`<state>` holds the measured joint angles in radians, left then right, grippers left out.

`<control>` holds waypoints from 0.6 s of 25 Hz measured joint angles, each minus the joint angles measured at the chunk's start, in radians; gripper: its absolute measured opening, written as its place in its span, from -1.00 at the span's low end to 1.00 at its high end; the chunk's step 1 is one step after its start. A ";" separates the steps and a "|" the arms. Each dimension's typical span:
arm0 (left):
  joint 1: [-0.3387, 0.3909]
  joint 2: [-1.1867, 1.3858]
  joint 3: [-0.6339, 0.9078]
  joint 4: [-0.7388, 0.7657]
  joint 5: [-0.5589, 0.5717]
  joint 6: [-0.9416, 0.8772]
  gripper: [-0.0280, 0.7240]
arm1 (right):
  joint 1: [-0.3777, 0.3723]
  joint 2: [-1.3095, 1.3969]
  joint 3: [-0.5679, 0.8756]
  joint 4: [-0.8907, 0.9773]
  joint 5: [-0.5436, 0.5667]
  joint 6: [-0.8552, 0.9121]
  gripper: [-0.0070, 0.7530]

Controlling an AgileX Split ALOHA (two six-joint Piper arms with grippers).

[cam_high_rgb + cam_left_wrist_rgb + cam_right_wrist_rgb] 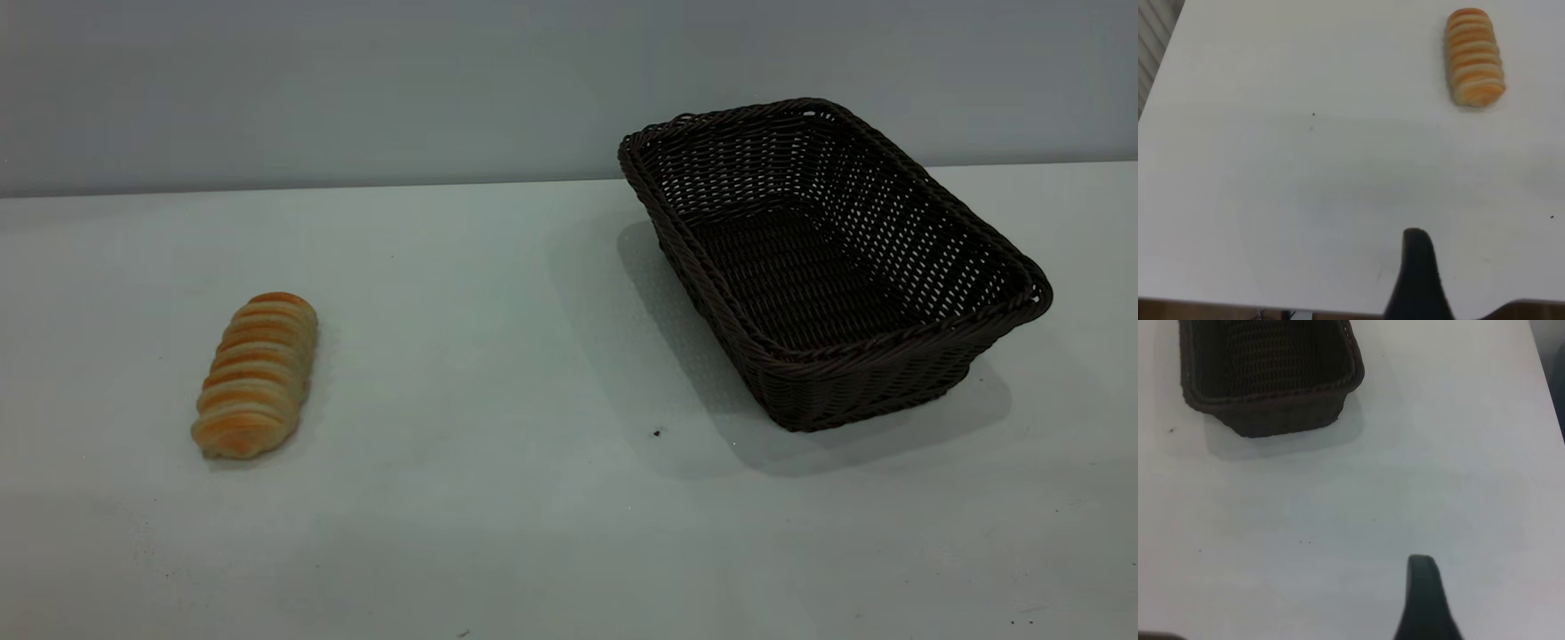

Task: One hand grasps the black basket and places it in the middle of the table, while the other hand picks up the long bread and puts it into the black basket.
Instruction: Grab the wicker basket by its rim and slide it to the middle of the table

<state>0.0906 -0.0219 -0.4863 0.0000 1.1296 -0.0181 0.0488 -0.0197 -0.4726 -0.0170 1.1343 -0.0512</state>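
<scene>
on the wide, flat, pale grey-white bench [533, 356]: a small elongated loaf of long bread [256, 376] with golden-orange crust and pale cream cross ridges, lying at the left, lengthwise from near to far, slightly slanted. well apart from it, at the right and farther back: a large rectangular dark brown-black woven wicker basket [925, 364] with braided rim and flared openwork sides, standing upright, turned at an angle to the bench edge, nothing inside. between the two, nearer the basket's near corner, a tiny dark speck [657, 433] on the bench. no arm visible from the exterior view.

from the left wrist view: one dark fingertip of the left gripper [1418, 280] over bare bench near its edge, well apart from the bread [1475, 57], touching nothing. from the right wrist view: one dark fingertip of the right gripper [1421, 600] likewise over bare bench, well apart from the basket [1271, 413], touching nothing. only a single fingertip seen on each side, so cannot tell whether either set of jaws is spread or pressed together.
</scene>
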 joint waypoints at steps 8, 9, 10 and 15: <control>-0.096 0.000 0.000 0.000 0.000 0.000 0.64 | 0.000 0.000 0.000 0.000 0.000 0.000 0.42; -0.096 0.000 0.000 0.000 0.000 0.000 0.64 | 0.000 0.000 0.000 0.000 0.000 0.000 0.42; -0.096 0.000 0.000 0.000 0.000 0.000 0.64 | 0.000 0.000 0.000 -0.001 0.000 0.000 0.42; -0.096 0.024 -0.024 0.000 -0.028 -0.002 0.64 | 0.000 0.006 -0.006 -0.019 -0.005 0.019 0.42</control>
<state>-0.0050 0.0018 -0.5101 0.0000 1.1019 -0.0200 0.0488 -0.0140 -0.4789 -0.0355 1.1290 -0.0322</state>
